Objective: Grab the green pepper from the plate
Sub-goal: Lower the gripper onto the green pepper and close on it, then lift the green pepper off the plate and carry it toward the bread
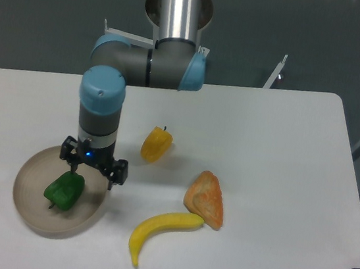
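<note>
The green pepper (64, 190) lies on the beige plate (27, 210) at the table's front left, stem toward the front. My gripper (93, 175) hangs straight down over the plate's back right part, just above and right of the pepper. Its jaws are spread apart and hold nothing. One fingertip (75, 168) is at the pepper's upper edge and the other (111, 180) is over the plate's right rim. I cannot tell whether the near fingertip touches the pepper.
A yellow-orange pepper (156, 144) sits on the table right of the arm. A piece of bread (206, 199) and a yellow banana (158, 227) lie front centre. The arm's elbow (146, 64) reaches in from the back.
</note>
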